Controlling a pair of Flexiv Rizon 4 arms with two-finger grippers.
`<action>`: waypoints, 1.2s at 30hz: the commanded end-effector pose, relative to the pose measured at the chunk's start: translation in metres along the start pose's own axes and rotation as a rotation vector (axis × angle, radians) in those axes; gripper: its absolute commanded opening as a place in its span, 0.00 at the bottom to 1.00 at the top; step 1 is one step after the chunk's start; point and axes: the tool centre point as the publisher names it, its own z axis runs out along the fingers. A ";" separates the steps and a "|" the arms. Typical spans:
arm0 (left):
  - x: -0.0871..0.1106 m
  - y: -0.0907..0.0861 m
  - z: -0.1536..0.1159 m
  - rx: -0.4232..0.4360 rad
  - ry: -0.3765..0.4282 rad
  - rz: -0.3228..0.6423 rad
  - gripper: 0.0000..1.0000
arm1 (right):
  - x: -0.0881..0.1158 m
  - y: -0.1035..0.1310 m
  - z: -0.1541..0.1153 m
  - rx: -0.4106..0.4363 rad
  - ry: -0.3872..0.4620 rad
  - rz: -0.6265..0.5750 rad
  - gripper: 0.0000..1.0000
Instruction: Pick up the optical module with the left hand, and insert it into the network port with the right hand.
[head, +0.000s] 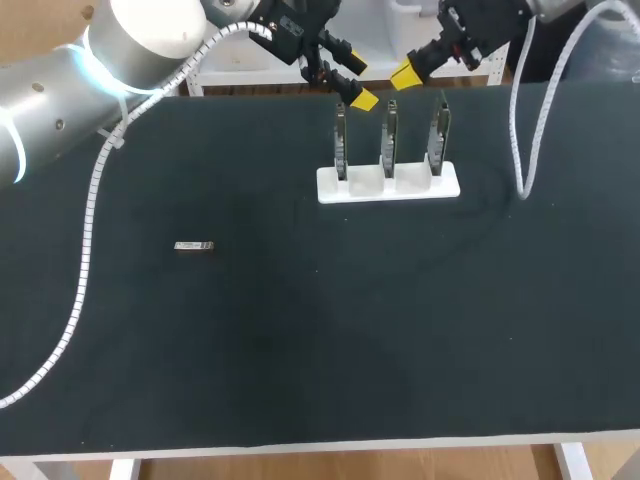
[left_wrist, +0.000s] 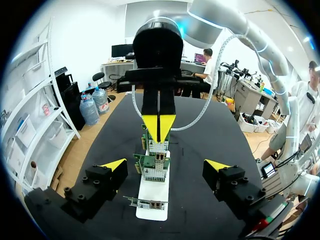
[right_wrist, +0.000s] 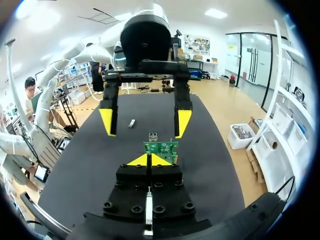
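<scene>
Left hand (head: 358, 82) spread wide — optical module (head: 194, 246) well apart.

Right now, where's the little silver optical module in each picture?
Head view: small silver metal optical module lies left of the upright circuit cards.
Left wrist view: not in it.
Right wrist view: it lies beyond the cards and the left claw.
Shared landmark: the cards.

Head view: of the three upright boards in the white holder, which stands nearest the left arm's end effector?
The leftmost board: the left end effector hangs close by its top, while the other two stand farther right.
</scene>
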 end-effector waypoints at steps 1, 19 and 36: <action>-0.001 0.002 0.001 0.002 0.005 -0.001 1.00 | -0.004 0.000 -0.015 -0.813 0.003 -0.013 0.00; -0.001 0.002 0.001 0.002 0.005 -0.001 1.00 | 0.010 0.029 -0.067 -0.814 0.023 -0.021 0.00; -0.001 0.002 0.001 0.002 0.005 -0.001 1.00 | 0.039 0.032 -0.092 -0.704 -0.011 0.059 0.00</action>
